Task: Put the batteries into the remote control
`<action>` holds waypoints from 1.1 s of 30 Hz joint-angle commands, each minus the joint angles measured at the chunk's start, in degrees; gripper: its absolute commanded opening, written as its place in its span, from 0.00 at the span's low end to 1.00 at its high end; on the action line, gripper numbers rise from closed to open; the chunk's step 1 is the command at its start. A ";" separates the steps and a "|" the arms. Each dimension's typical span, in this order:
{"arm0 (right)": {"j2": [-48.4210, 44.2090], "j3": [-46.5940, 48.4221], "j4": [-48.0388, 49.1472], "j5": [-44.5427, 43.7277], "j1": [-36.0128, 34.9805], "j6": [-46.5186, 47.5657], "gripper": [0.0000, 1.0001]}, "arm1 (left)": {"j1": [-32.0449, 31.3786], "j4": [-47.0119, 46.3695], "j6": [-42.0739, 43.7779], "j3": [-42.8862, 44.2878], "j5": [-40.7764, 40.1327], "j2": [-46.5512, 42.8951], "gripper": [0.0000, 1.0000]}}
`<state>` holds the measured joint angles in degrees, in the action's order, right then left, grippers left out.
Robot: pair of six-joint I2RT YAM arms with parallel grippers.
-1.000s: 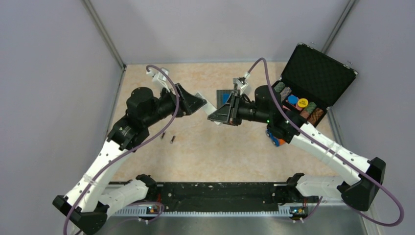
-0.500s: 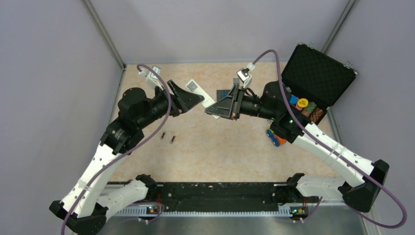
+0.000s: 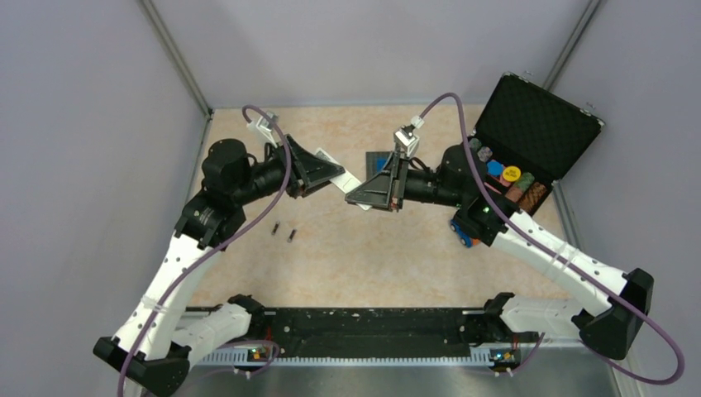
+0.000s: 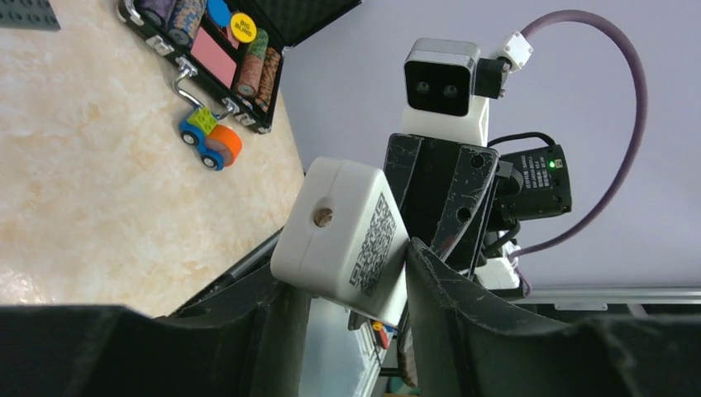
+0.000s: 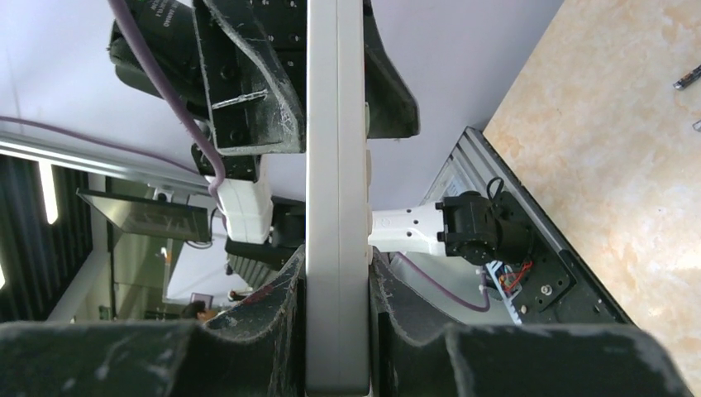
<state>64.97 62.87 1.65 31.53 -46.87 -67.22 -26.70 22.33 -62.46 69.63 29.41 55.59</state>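
Remote control (image 4: 339, 236), slim white plastic bar, clamped midair by right claw, left claw (image 4: 347, 281) still closing around it; opposing pull risks twist, drop.

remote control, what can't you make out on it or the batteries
- Battery recess: not shown in any view. In the top view, the left gripper and right gripper cover most of the remote control. Right wrist shows only its thin edge, left wrist only its QR-coded end.
- Polarity of the batteries: too small in top view, cut off at the right wrist picture's edge.
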 commanded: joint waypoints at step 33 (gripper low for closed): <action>1.97 -3.28 2.79 1.59 -0.25 -7.74 0.35 | 8.07 -16.25 -12.56 -12.98 11.67 -4.13 0.00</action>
<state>66.85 57.30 9.96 35.20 -46.87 -76.75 -18.76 6.68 -76.99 57.25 42.02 52.62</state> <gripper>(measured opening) 0.300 0.300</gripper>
